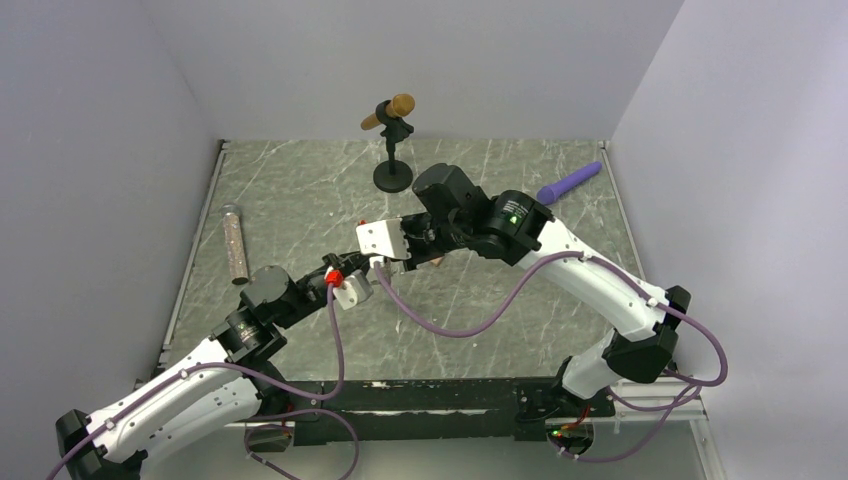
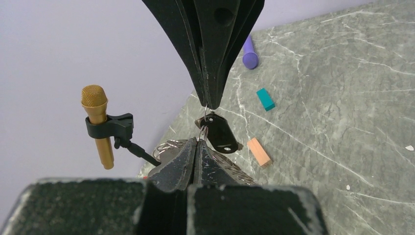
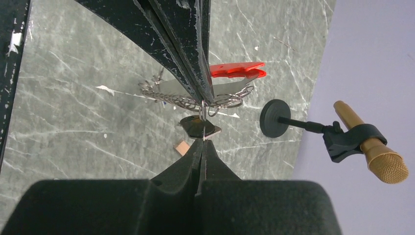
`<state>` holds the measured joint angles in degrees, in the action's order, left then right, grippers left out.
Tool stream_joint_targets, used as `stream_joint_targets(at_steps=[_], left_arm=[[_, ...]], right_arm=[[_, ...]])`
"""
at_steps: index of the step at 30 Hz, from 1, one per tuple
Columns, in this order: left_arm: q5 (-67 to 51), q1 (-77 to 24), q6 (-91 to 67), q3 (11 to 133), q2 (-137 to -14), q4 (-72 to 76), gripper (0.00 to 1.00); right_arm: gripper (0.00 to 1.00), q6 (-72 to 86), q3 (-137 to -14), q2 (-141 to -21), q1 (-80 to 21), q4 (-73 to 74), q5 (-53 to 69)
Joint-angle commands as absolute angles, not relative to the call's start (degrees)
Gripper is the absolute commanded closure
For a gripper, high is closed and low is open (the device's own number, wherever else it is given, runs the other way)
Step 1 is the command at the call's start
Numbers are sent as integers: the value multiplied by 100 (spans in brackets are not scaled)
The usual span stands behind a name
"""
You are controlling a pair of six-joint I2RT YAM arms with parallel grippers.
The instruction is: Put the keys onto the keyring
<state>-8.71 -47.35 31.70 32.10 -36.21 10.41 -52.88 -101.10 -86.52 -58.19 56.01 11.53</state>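
Both grippers meet tip to tip above the table's middle. My left gripper is shut on a small silvery ring of the keyring. The keyring's red clip and chain loops hang by the left fingers. My right gripper is shut on a key, pinching its thin silvery wire ring. The key's black head sits between the two tips, against the ring. In the top view the key is hidden by the grippers.
A tan block and a teal block lie on the table below. A gold microphone on a black stand is at the back, a purple rod back right, a glass tube at left.
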Motion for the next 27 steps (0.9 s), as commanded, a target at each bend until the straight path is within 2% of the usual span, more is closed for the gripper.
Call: stream_joint_targets(at_steps=[1,27], left_arm=[[-870,-4754,3026,3244,-3564,1546,100],[-809,-4758,3151,3281,-3594,1416,100]], right_arm=[[100,-5167,-10386,-8687,-5846,5456,1292],[100,-5290,-10560,-8704,-5833,5684,1222]])
